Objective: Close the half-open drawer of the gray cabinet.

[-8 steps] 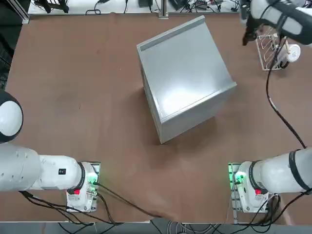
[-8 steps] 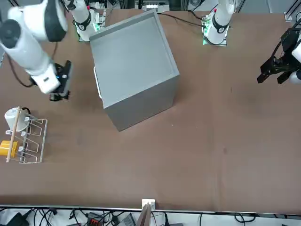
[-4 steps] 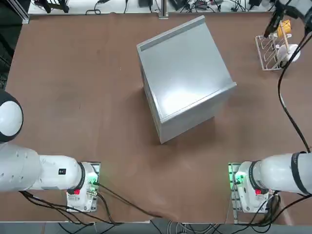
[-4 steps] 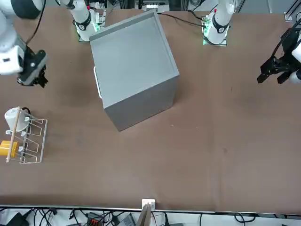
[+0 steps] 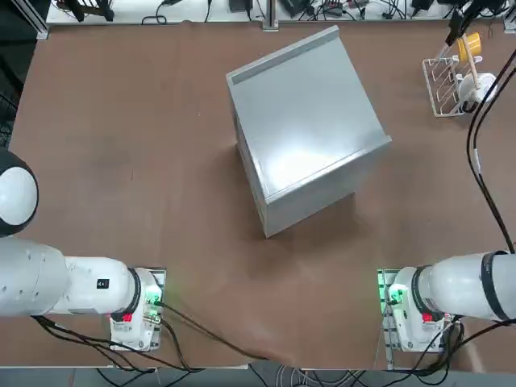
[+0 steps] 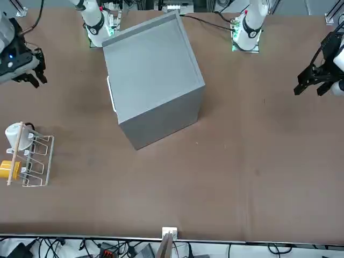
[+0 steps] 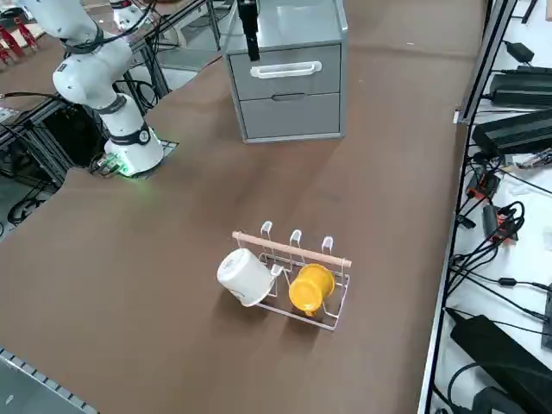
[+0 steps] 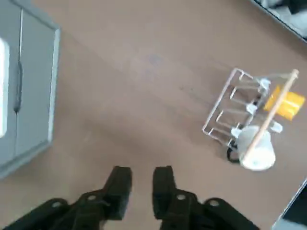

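The right claw (image 8: 143,175) hangs spread and empty over the desk (image 7: 164,285); the gray cabinet's (image 7: 293,126) upper drawer (image 7: 302,81) lies leftward, apart from it.

One gray cabinet (image 7: 289,24) is standing on one table (image 5: 161,121), and two drawers (image 7: 323,78) are showing in its front. One wire rack (image 7: 341,297) and two mugs (image 7: 244,276) are resting nearby. One right gripper (image 8: 142,191) is hovering above, two fingers (image 8: 118,187) standing apart.
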